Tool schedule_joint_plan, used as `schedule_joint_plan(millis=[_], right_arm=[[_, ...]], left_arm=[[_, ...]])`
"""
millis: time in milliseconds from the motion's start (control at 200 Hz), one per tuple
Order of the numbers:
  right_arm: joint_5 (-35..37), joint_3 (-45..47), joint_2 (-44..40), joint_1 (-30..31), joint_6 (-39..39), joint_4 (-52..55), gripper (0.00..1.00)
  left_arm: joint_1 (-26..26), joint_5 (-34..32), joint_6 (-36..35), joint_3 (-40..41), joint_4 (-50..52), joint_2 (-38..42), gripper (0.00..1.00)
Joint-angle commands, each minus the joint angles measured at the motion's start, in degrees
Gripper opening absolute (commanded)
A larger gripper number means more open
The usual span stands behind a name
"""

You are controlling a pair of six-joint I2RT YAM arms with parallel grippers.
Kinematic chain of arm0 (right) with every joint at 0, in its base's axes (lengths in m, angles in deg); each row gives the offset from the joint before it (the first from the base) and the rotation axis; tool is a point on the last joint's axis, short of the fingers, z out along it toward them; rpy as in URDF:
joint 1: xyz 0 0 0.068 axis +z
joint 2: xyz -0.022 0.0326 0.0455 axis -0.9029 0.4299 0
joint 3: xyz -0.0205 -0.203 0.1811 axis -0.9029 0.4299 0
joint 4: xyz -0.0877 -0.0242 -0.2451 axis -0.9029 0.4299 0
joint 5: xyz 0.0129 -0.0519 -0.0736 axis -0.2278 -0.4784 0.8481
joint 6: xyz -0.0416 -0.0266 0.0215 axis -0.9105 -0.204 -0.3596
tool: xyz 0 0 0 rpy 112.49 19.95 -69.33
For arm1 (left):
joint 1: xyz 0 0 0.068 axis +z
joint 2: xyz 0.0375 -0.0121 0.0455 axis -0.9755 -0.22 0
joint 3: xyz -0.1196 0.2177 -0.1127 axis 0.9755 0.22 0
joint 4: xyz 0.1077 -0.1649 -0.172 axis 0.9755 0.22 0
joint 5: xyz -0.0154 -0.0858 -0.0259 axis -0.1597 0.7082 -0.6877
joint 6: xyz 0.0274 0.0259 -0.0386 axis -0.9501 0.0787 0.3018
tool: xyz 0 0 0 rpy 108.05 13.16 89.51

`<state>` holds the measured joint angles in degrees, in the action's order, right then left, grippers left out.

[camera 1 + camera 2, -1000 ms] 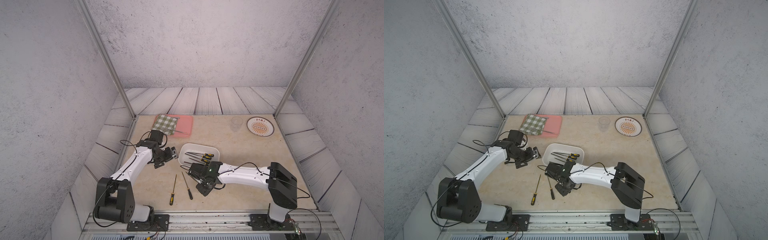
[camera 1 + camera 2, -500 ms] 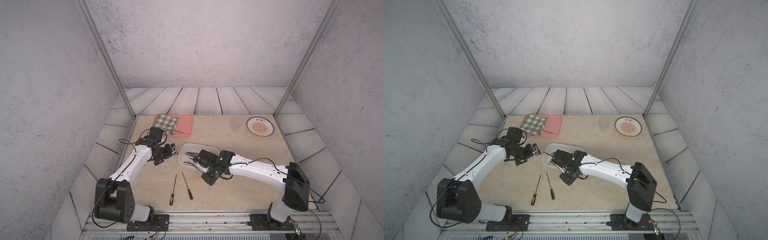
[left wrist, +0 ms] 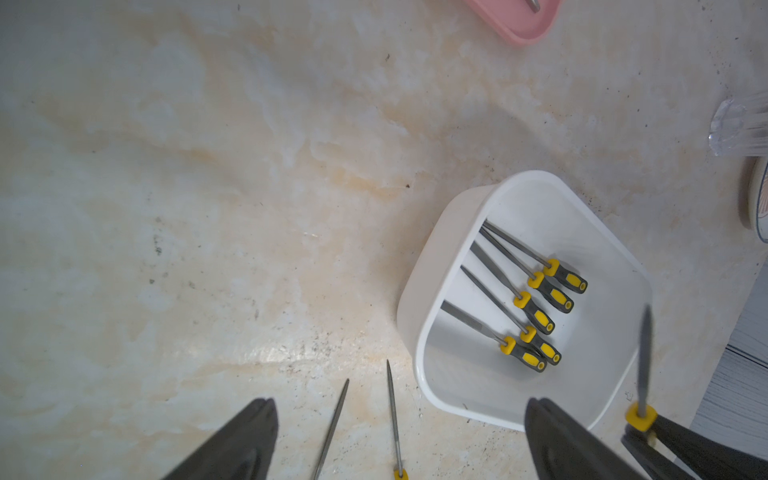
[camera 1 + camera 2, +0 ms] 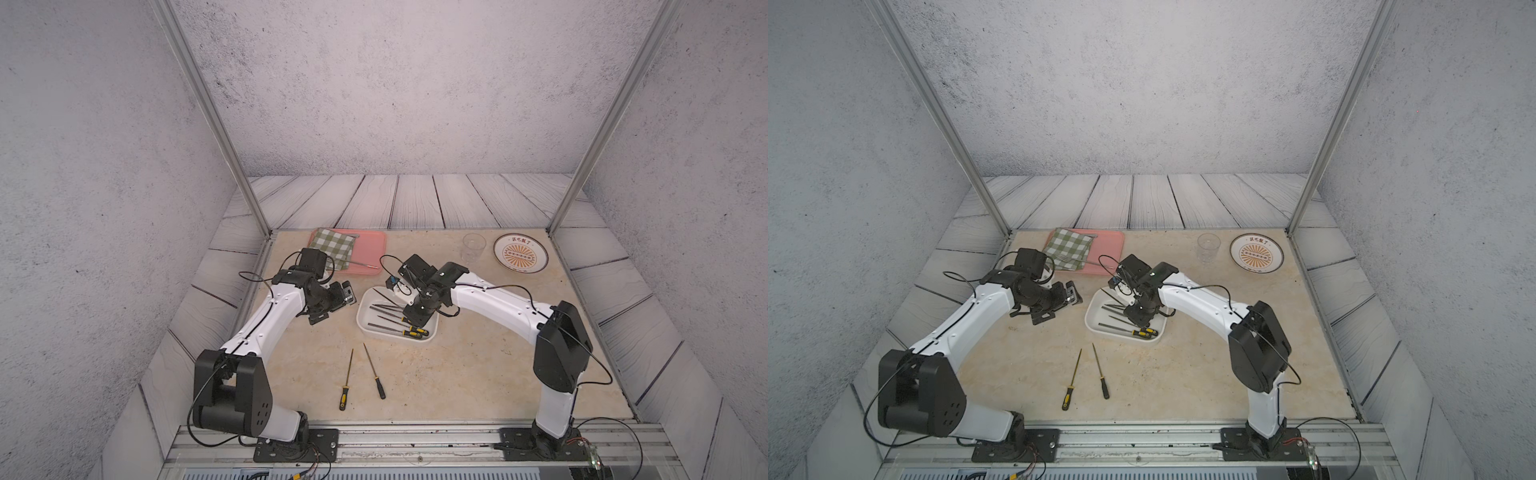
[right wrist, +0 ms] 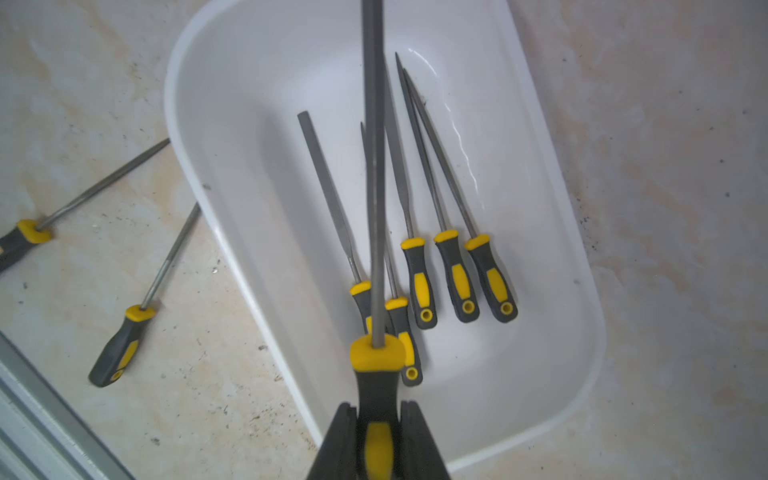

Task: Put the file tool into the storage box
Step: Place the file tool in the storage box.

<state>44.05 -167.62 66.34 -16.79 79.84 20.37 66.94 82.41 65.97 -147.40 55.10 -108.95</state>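
clamping the file tool [image 5: 372, 166] by its handle in the right pincer [image 5: 376, 440], above the storage box [image 5: 582, 291] with five files [image 5: 457, 274] inside. hovering the left pincer [image 3: 401, 415], spread apart, over two files [image 5: 124, 345] on the counter [image 5: 665, 124].

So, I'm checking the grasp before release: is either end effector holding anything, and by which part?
The right end effector grips a file by its black-and-yellow handle, above the storage box. The left end effector is open and holds nothing.

Right hand [image 5: 377, 422] clamps file [image 5: 375, 232] above storage box [image 5: 519, 374]; five files [image 5: 457, 282] inside.
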Motion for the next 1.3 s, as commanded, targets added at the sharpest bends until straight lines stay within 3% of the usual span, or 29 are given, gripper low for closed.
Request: schedule_joint_plan(millis=[0,290,420,1291], right_arm=[[-2.2,-3.16,3.38,-0.3,-4.57,1.34,0.17],[-3.76,-7.19,11.19,-0.86,-4.35,0.03,0.17],[1.24,-8.44,14.38,-0.82,-5.36,0.99,0.16],[8.17,-6.39,16.22,-2.31,-7.94,-2.14,0.15]], left_arm=[[0.15,-1.49,-0.61,-1.89,2.09,-1.21,0.99],[0.11,-1.17,0.43,-4.55,2.51,-4.39,0.98],[0.13,-0.56,0.67,-5.06,2.34,-5.95,0.98],[0.15,0.84,-0.79,-5.24,4.07,-5.18,0.98]])
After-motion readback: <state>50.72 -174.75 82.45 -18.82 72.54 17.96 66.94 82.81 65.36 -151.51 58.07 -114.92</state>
